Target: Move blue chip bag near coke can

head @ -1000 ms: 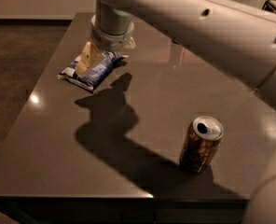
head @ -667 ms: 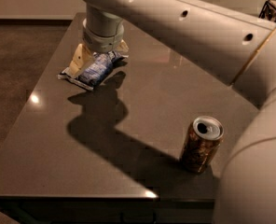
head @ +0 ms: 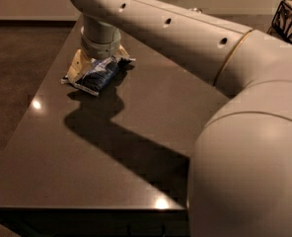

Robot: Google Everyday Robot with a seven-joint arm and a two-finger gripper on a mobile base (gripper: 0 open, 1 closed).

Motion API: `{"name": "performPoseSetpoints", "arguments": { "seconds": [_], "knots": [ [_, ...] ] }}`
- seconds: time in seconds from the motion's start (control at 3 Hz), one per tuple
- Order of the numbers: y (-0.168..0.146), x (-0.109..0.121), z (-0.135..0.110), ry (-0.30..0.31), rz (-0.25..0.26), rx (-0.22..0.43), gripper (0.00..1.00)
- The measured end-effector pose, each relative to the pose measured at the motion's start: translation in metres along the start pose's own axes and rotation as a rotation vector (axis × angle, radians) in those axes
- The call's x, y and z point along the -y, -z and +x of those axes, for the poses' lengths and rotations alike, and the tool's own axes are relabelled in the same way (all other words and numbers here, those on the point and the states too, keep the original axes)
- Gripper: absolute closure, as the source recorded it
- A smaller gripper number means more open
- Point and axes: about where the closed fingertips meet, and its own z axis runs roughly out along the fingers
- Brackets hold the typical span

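The arm [head: 244, 132] has swung nearer the camera than a moment ago and now covers the right side of the bench [head: 87, 172], hiding the gold-brown can seen there before. The blue chip bag [head: 97, 75] lies unmoved on the bench's far left part. The tool [head: 99, 62] sits directly over the bag's middle, touching it; it does not grip the bag.

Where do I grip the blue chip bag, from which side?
Across the bag's narrow middle, straight down from above: it lies flat on the table, long axis diagonal, so probably only the short width fits. The hand is directly over its middle.
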Motion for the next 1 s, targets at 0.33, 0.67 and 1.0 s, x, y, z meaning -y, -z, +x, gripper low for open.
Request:
{"name": "performPoseSetpoints", "arguments": {
  "seconds": [0.33,0.67,1.0],
  "knots": [
    [-0.0111,0.0012,-0.0053,-0.010,0.000,-0.006,0.00],
    [-0.0182,0.0055,-0.0046,-0.022,-0.006,-0.008,0.17],
    [-0.0205,0.0064,-0.0044,-0.022,-0.021,-0.008,0.41]
  ]
}}
